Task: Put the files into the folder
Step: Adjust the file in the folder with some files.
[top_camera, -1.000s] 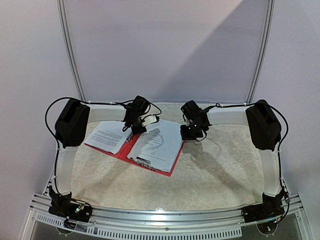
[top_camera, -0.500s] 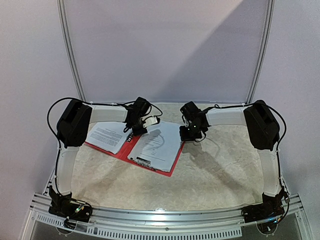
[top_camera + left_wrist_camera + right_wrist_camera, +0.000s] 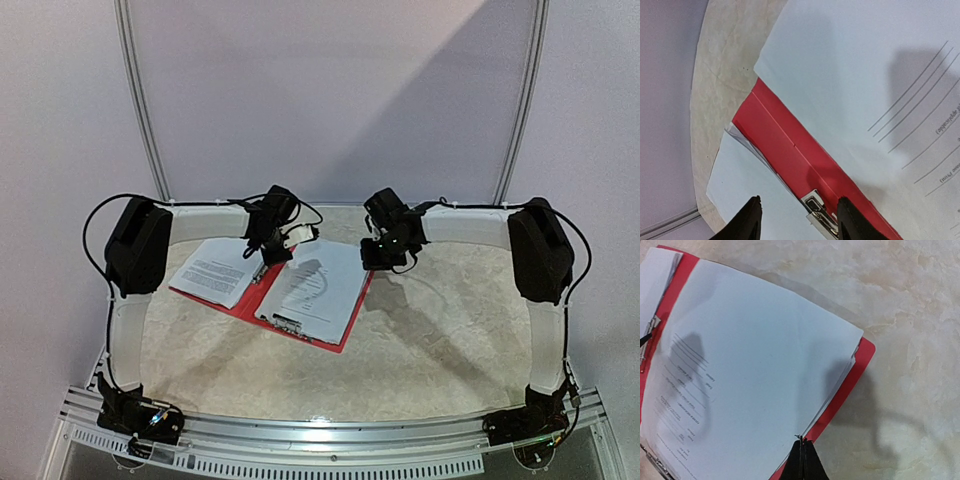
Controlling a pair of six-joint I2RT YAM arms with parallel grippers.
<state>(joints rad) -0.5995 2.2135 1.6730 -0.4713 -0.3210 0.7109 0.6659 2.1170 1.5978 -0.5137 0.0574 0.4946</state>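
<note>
**Task state.** Left gripper, jaws apart, hovers over the clip at the spine of the folder. Right gripper, jaws pressed together, is raised above the folder's right edge, clear of the files. Sheets cover both halves of the open folder. Squaring and closing apparently remain.

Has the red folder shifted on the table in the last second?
No. The folder has its near corner at the same spot relative to the front rail, and the files lie on it as before.
</note>
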